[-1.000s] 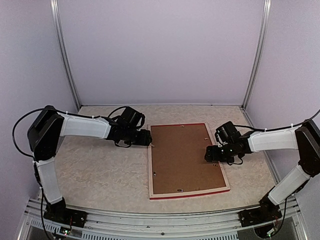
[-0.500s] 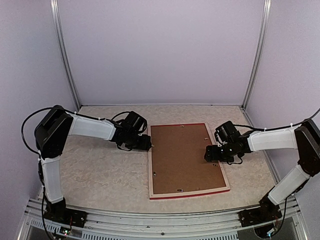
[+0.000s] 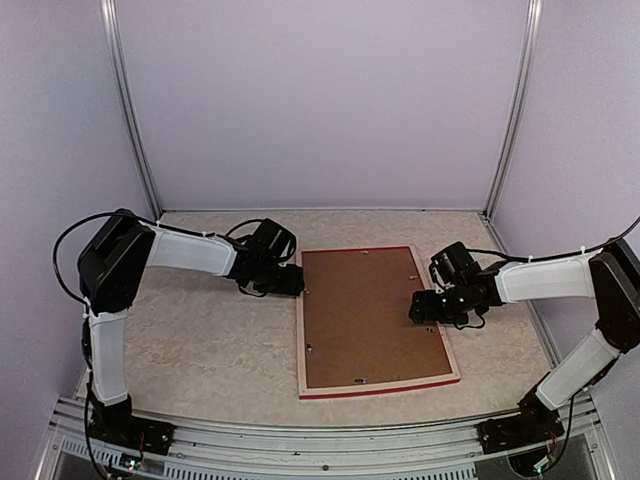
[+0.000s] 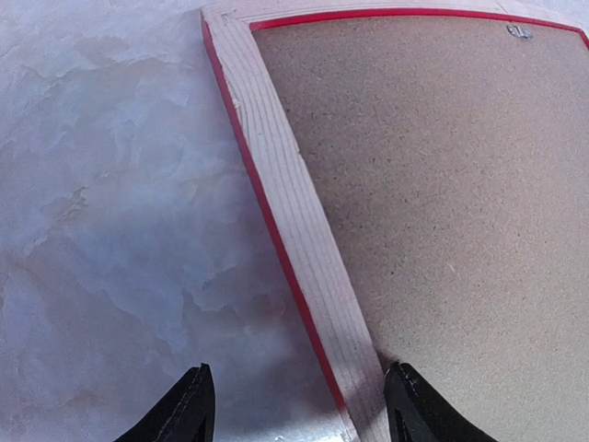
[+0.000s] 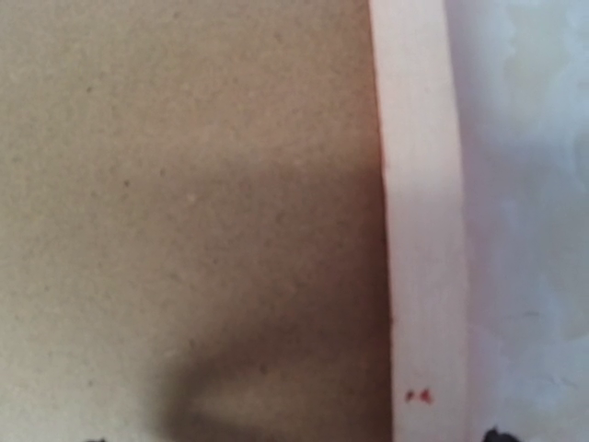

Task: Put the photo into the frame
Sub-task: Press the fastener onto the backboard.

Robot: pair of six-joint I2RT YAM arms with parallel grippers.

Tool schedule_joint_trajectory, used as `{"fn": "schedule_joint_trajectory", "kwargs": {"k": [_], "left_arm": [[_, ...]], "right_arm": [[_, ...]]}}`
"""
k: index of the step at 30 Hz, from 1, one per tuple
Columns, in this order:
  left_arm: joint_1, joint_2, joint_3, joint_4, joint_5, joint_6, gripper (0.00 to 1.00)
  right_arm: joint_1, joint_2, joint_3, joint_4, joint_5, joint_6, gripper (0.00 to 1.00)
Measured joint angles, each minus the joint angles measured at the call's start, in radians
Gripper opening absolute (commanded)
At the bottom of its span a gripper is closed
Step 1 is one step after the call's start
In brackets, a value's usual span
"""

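Tabletop (image 3: 200, 340), marbled beige, carries the frame (image 3: 302, 330); lilac walls (image 3: 320, 100) behind

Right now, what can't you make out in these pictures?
The photo: in no view; possibly under the backing board.
The frame: red front faces down, all views.
Right gripper: its fingers cut by the right wrist view's bottom edge, blurred.
Clips on the board: details too small in the top view.
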Motion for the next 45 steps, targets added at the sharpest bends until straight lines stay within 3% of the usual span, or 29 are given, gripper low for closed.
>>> {"fn": "schedule_joint_trajectory", "kwargs": {"k": [14, 22, 30, 39, 45], "left_arm": [[0.002, 0.044, 0.037, 0.021, 0.001, 0.002, 0.68], [0.005, -0.063, -0.089, 0.059, 0.062, -0.034, 0.71], [-0.01, -0.122, -0.158, 0.087, 0.13, -0.089, 0.6], [-0.083, -0.122, -0.186, 0.09, 0.14, -0.122, 0.42], [-0.084, -0.122, -0.216, 0.09, 0.124, -0.134, 0.34]], "right_arm": [[0.0, -0.003, 0.0, -0.01, 0.006, 0.0, 0.88], [-0.026, -0.01, 0.0, -0.016, 0.021, -0.001, 0.85], [-0.035, 0.026, 0.001, -0.003, 0.009, -0.017, 0.75], [-0.039, 0.029, -0.018, 0.038, -0.047, -0.019, 0.48], [-0.023, 0.001, -0.06, 0.074, -0.065, 0.012, 0.46]]}}
